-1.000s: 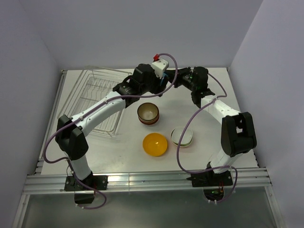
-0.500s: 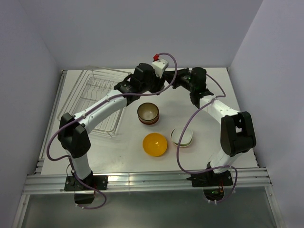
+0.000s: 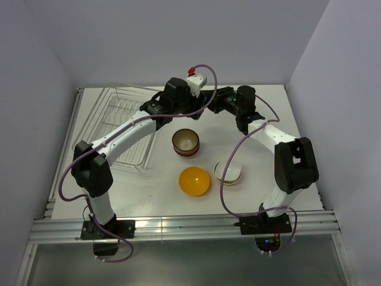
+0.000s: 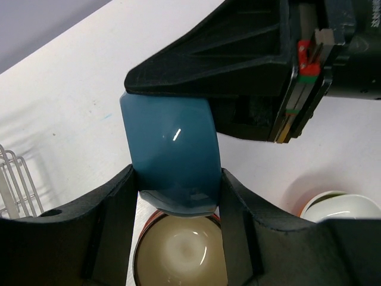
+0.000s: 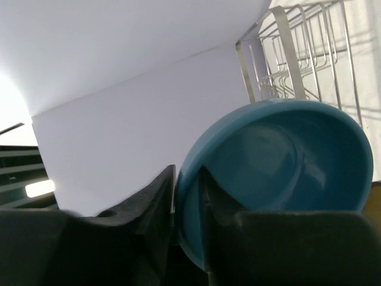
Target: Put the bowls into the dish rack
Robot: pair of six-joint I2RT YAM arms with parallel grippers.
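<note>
Blue bowl (image 4: 169, 152), gripped by both robot hands at once above the bench.

Top view: the left hand (image 3: 202, 102) and right hand (image 3: 219, 102) meet tip to tip over the far middle of the white bench (image 3: 156, 196). The bowl is hidden between them. The dish rack (image 3: 113, 122) lies out beyond the left hand's outer side, and no bowl shows in it. Nearer the arm bases than the hands sit a brown bowl (image 3: 186, 142), an orange bowl (image 3: 194, 180) and a white bowl (image 3: 228, 171).

Left wrist view: the left hand's fingers (image 4: 113, 214) are parted wide and press the two sides of the blue bowl. A finger of the right hand lies across its upper edge. The brown bowl is directly beneath.

Right wrist view: the right hand pinches the bowl's rim, its fingers almost together. Rack wires stand beyond the bowl.

This looks like a handover, since the left arm is on the rack's side.
</note>
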